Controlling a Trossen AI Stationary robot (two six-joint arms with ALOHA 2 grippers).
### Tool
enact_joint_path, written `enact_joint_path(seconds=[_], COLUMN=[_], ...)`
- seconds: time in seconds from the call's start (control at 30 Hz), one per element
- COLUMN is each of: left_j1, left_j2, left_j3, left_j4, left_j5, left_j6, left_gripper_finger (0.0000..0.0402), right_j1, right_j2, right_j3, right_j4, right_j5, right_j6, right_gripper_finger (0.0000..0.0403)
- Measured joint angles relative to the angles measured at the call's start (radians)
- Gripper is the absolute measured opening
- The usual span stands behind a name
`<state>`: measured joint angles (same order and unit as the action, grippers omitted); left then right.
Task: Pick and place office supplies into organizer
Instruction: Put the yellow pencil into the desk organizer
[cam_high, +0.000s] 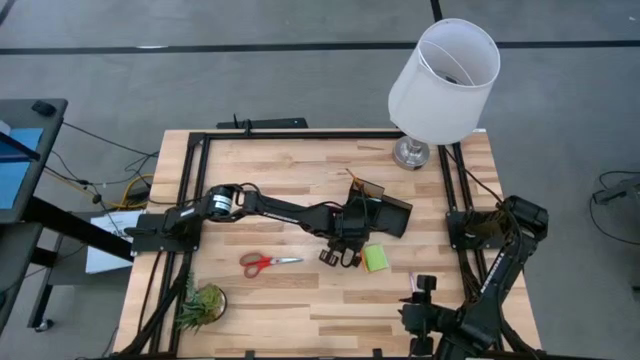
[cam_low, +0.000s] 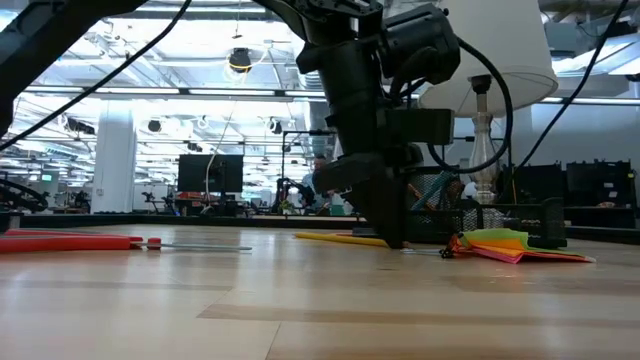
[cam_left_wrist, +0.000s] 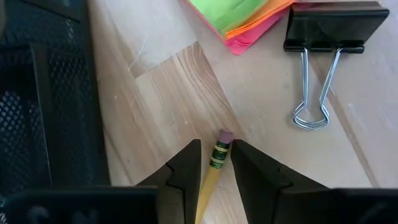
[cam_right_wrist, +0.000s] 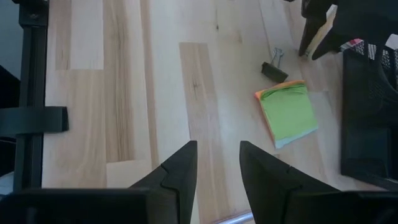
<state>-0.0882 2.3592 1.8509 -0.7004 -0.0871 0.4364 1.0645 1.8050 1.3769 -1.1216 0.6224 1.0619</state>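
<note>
My left gripper (cam_high: 340, 258) (cam_left_wrist: 216, 149) points down at the table just near of the black mesh organizer (cam_high: 382, 215) (cam_left_wrist: 43, 93). It is open. Its fingers stand on either side of a yellow pencil (cam_left_wrist: 214, 165) (cam_low: 335, 238), close to its pink eraser end (cam_left_wrist: 224, 136). The pencil lies flat on the wood. I cannot tell whether the fingers touch it. The lime green sticky-note pad (cam_high: 376, 258) (cam_right_wrist: 287, 115) lies to the right, beside a black binder clip (cam_left_wrist: 314, 62). Red-handled scissors (cam_high: 266, 263) lie to the left. My right gripper (cam_right_wrist: 219, 155) waits open at the near right.
A white-shaded lamp (cam_high: 440, 80) stands at the far right corner. A small green plant (cam_high: 200, 305) sits at the near left. A black frame rail (cam_high: 195, 190) runs around the table's edges. Bare wood lies between the scissors and the near edge.
</note>
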Motion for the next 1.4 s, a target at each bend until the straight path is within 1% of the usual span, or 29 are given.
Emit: enact_joint_path(seconds=[0.07, 0.2, 0.37, 0.57, 0.7, 0.9, 1.03, 1.17, 1.4], left_j1=[-0.003, -0.012, -0.005, -0.001, 0.007, 0.034, 0.05, 0.06, 0.057], left_j2=[0.001, 0.001, 0.007, 0.009, 0.009, 0.01, 0.01, 0.01, 0.009], left_j3=[0.007, 0.008, 0.008, 0.01, 0.01, 0.01, 0.009, 0.009, 0.009], left_j4=[0.007, 0.031, 0.018, -0.025, -0.03, -0.036, -0.047, -0.057, -0.076], left_j5=[0.018, 0.009, 0.027, 0.03, 0.05, 0.155, 0.181, 0.18, 0.162], left_j6=[0.006, 0.001, -0.029, -0.029, -0.028, -0.015, -0.016, -0.014, -0.029], left_gripper_finger=[0.0089, 0.0089, 0.0089, 0.0089, 0.0087, 0.0056, 0.0044, 0.0049, 0.007], right_j1=[0.0, 0.0, 0.0, 0.0, 0.0, 0.0, 0.0, 0.0, 0.0], right_j2=[0.0, 0.0, 0.0, 0.0, 0.0, 0.0, 0.0, 0.0, 0.0], right_j3=[0.0, 0.0, 0.0, 0.0, 0.0, 0.0, 0.0, 0.0, 0.0], right_j4=[0.0, 0.0, 0.001, 0.001, 0.001, 0.001, 0.001, 0.001, 0.001], right_j5=[-0.001, -0.001, -0.001, -0.001, -0.001, -0.001, -0.003, -0.003, -0.003], right_j6=[0.0, 0.001, 0.002, 0.003, 0.003, 0.003, 0.003, 0.003, 0.001], right_gripper_finger=[0.0114, 0.0114, 0.0114, 0.0114, 0.0114, 0.0114, 0.0114, 0.0114, 0.0114])
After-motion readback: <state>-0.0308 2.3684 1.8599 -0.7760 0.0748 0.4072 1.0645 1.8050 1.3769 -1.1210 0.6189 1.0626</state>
